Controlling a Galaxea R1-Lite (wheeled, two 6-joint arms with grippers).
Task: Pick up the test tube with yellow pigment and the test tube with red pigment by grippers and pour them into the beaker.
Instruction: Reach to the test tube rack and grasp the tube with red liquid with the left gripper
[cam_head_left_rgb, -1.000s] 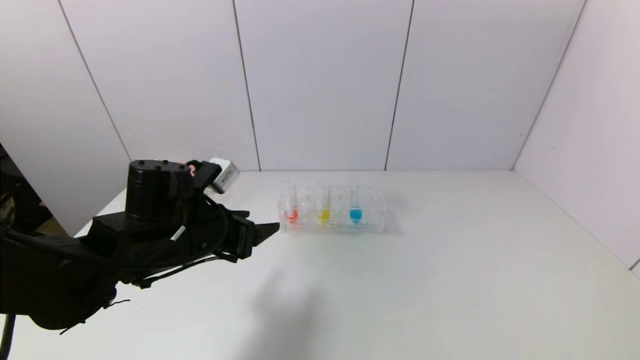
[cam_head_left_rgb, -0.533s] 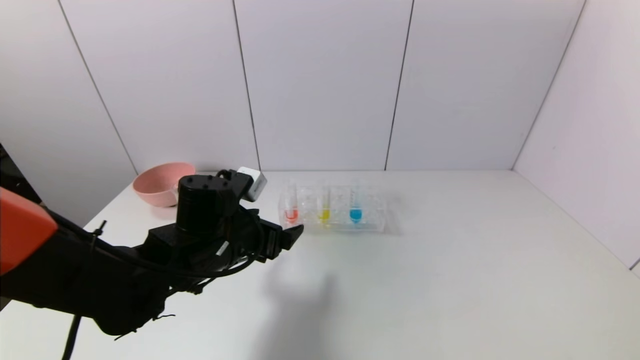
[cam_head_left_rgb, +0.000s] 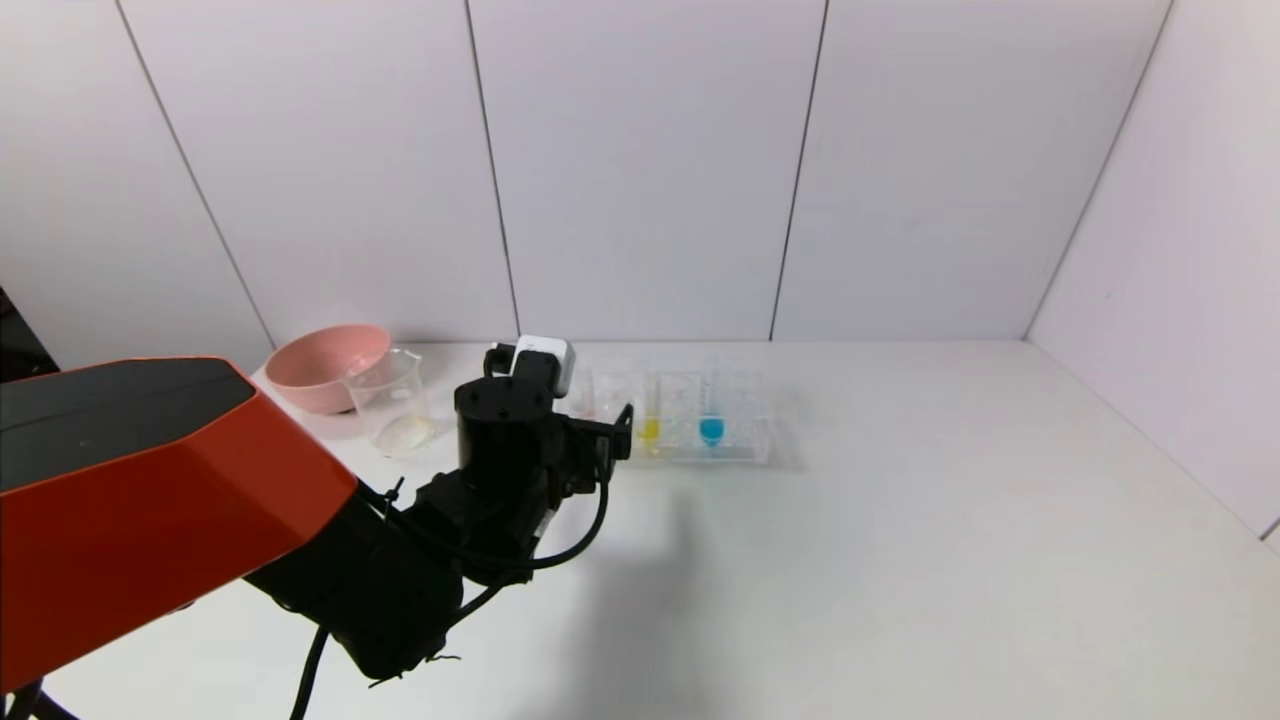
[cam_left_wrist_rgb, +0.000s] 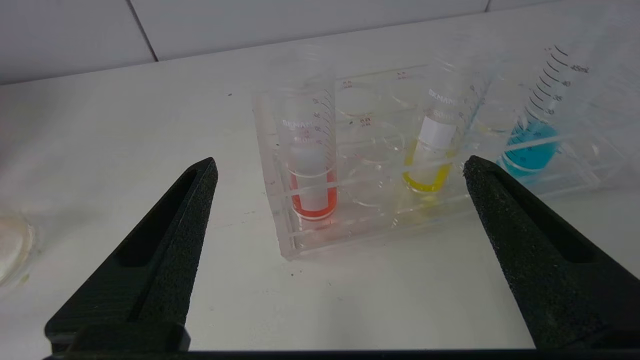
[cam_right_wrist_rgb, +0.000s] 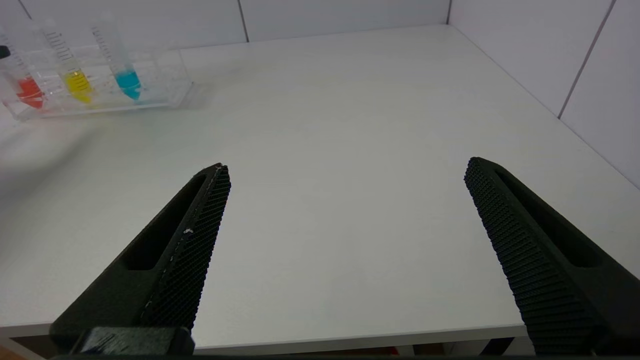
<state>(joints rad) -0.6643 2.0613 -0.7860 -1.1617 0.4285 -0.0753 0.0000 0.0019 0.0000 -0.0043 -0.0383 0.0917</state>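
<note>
The left end effector (cam_left_wrist_rgb: 340, 167) is hovering just short of the clear rack (cam_left_wrist_rgb: 300, 240), fingers spread wide, framing the test tube with red pigment (cam_left_wrist_rgb: 307, 167) and the test tube with yellow pigment (cam_left_wrist_rgb: 430, 155), both standing upright in it. The beaker (cam_head_left_rgb: 388, 400) is sitting on the counter (cam_head_left_rgb: 900, 560) beside the pink bowl (cam_head_left_rgb: 320, 365). The right end effector (cam_right_wrist_rgb: 345, 170) is idling well apart, fingers spread

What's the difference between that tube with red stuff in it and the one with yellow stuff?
The test tube with red pigment sits at the end of the clear rack, while the test tube with yellow pigment stands further along, beside the blue tube. The open left gripper faces the rack from short of it, its fingers apart, the red tube nearer its centre, the yellow off to one side. Both stand upright, clear, graduated, with white labels.
</note>
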